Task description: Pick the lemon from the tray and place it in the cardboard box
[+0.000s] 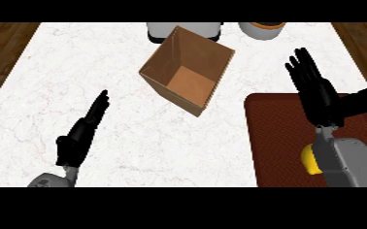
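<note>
1. Right hand (pixel 315 89) open, fingers straight, holding nothing; it hangs over the far edge of the tray (pixel 276 140).
2. Lemon (pixel 309 159) on the tray, toward its near side; partly hidden by the right forearm (pixel 345 161); much nearer than the fingers.
3. Box (pixel 188 70) open-topped, mid-counter; left of the tray, not touching it.
4. Left hand (pixel 77 138) open, fingers straight, empty; over the counter (pixel 108 68), lower left.

White marbled counter (pixel 143 131) | dark wooden floor (pixel 14 34) at both upper corners | white container (pixel 185 30) and grey pot (pixel 262 30) at far edge
</note>
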Available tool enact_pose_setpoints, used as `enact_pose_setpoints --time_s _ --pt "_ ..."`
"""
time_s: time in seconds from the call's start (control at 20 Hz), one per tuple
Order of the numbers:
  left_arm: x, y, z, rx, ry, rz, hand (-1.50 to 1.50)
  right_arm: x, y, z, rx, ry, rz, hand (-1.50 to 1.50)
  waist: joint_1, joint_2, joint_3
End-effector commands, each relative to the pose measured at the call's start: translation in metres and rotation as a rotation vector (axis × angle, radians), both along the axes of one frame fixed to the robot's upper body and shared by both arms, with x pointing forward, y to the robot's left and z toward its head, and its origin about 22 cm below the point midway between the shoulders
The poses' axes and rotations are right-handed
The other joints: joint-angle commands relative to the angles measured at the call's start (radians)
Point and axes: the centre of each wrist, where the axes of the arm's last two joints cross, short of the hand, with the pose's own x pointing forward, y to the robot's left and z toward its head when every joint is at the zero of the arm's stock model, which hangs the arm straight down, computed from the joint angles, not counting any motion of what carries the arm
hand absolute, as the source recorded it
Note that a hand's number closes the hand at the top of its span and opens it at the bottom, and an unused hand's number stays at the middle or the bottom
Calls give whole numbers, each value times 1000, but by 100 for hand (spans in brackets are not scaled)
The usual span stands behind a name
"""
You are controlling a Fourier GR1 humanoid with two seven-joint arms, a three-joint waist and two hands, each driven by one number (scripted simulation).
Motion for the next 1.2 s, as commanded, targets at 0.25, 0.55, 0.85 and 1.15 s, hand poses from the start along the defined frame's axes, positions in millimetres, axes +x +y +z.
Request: enact_pose_setpoints --time_s 0.25,0.55,0.85,1.15 --pt "33 35 65 188 -257 -22 0 -38 -116 104 -493 -262 -543 -150 -139 -43 1" --pt "29 20 71 158 -219 -98 0 -120 -148 85 -887 -54 -572 -150 -97 -17 6" --pt "32 16 83 151 -244 -136 0 -161 -128 102 -1155 -37 -420 -150 -54 -4 5" --pt "37 21 96 148 -253 -171 0 -176 -99 112 -1327 254 -267 -150 -17 7 4"
